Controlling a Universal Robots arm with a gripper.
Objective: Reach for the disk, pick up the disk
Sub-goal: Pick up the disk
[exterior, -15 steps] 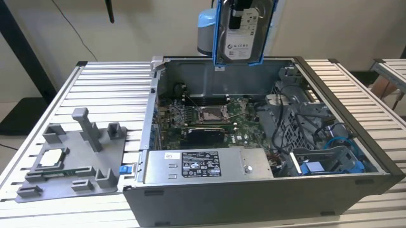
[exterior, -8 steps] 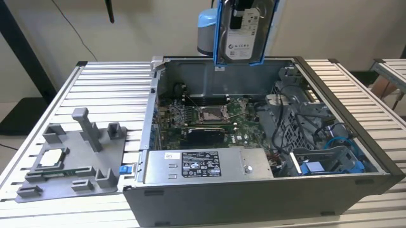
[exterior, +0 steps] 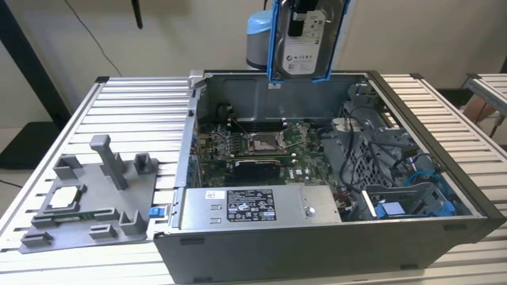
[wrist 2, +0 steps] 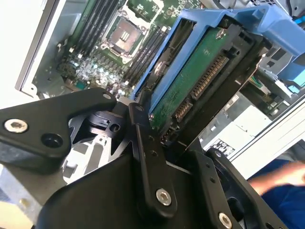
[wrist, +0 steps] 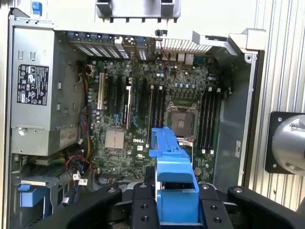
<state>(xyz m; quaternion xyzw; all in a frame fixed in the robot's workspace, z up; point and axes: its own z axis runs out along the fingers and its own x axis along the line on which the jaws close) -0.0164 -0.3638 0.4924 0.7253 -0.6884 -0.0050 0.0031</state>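
Pincer (wrist: 164,200) clamped tight on disk (exterior: 307,38), black fingers (wrist 2: 151,167) pressing blue plastic rails. Disk hangs upright, lifted clear above open computer case (exterior: 443,148), at 12 o'clock over its rear wall. Case holds green motherboard (exterior: 262,148), grey metal power supply (exterior: 262,205). Ribbed aluminium bench (exterior: 127,113) beneath.

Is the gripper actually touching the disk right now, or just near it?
Touching. In the second wrist view the gripper has its black fingers pressed against the disk, clamping its end; the exterior view shows the disk lifted above the case.
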